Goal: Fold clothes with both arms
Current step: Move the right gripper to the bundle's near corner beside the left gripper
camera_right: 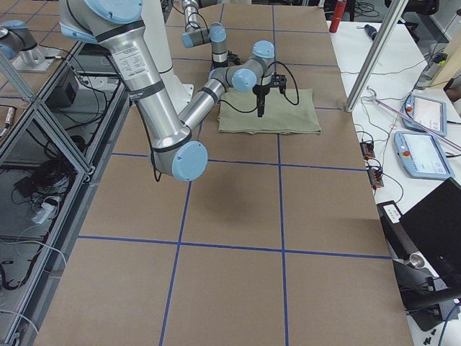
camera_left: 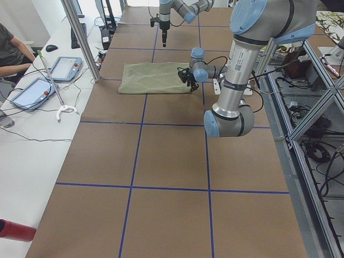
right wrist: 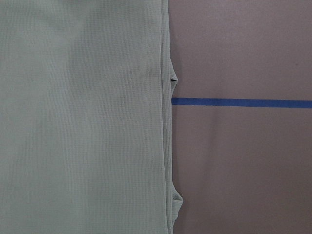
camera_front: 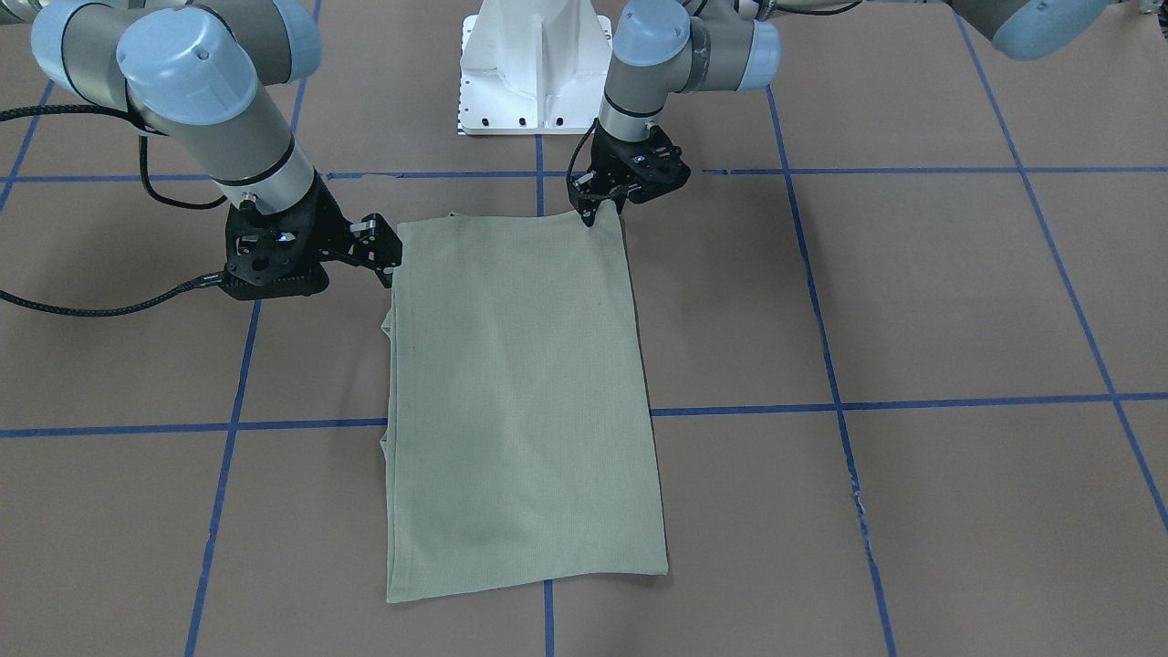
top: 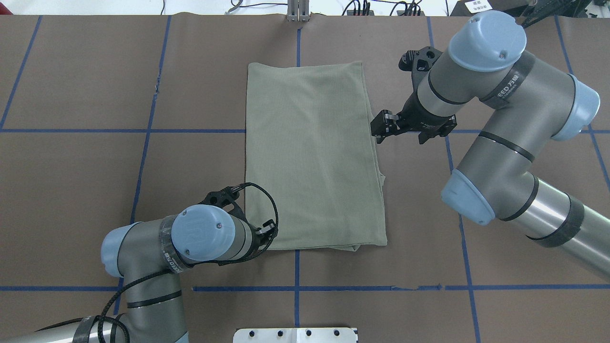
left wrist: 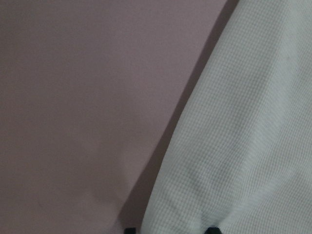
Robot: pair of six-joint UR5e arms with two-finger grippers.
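**Operator:** What have the jaws got?

**Spotter:** Your left gripper [camera_front: 595, 212] has its jaws closing on the sage-green knit shirt [camera_front: 520, 392]. It is about to grip the left corner nearest the white pedestal base [camera_front: 534, 64]. In the left wrist view you see two black tips [left wrist: 210, 229] with knit between them. Your right gripper [camera_front: 388, 251] has its jaws spread and holds nothing. It hangs above the shirt's right long edge, where a blue tape line [right wrist: 243, 103] meets the cloth.

**Operator:** And the shirt itself? Any writing?

**Spotter:** It lies flat on the brown tabletop [camera_front: 912, 301], folded to a long rectangle running away from the base. Under-layers peek out along the right edge. All you can read is "EED" on a black band [top: 509, 86] round the right arm [top: 505, 152]; the characters after it are too small.

**Operator:** What's around?

**Spotter:** Across from the robot, on the white side table [camera_left: 32, 140], you have two tablets [camera_left: 67, 69], a seated person [camera_left: 8, 48] and a red cylinder [camera_left: 15, 230]. All are well apart from the shirt.
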